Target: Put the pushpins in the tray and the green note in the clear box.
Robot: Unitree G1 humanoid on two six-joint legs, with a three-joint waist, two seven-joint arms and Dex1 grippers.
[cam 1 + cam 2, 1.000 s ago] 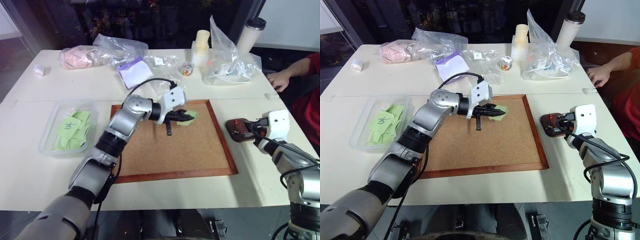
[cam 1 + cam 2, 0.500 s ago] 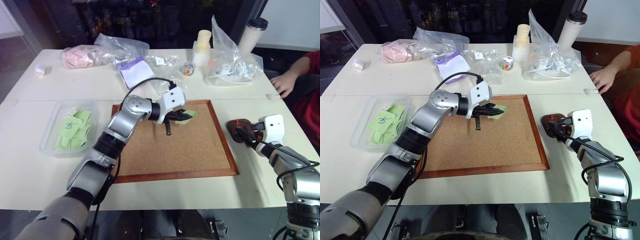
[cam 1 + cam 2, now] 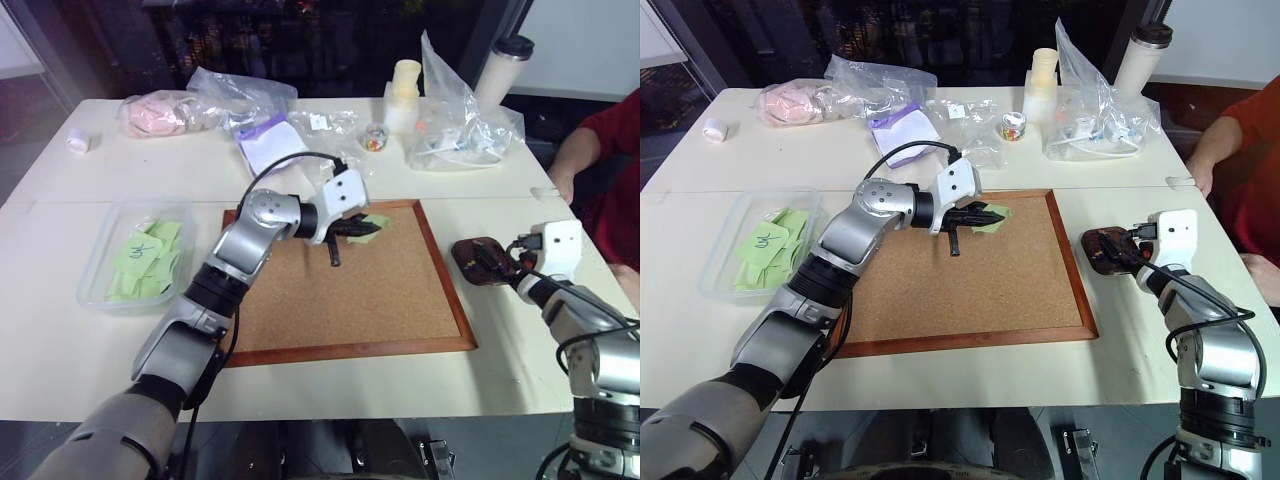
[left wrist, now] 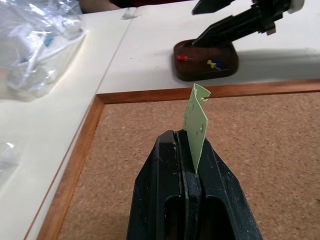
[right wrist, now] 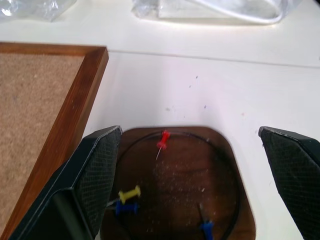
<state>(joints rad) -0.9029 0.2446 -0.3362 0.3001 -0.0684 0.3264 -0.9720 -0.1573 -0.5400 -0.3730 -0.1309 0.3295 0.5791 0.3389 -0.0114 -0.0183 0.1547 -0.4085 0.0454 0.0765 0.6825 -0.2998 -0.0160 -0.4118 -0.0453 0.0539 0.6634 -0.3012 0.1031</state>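
My left gripper (image 3: 358,229) is shut on the green note (image 4: 196,122), which stands up between its fingers over the far edge of the cork board (image 3: 345,300). The note (image 3: 377,221) is pale green and creased. My right gripper (image 5: 189,134) hangs open just above the tray (image 5: 180,187), a small dark brown dish to the right of the board (image 3: 476,264). In the tray lie several pushpins: a red one (image 5: 162,141), a yellow one (image 5: 129,193) and blue ones (image 5: 126,208). The clear box (image 3: 92,270) sits at the left with several green notes in it.
Along the table's far side lie clear plastic bags (image 3: 465,125), a white pad with a purple edge (image 3: 270,142), a small tub of coloured bits (image 3: 375,138) and a tall cup (image 3: 500,68). A person's arm in a red sleeve (image 3: 595,145) is at the right edge.
My right gripper has opened over the tray. The person's second hand now shows at the table's edge. My left gripper keeps its hold on the note in about the same place.
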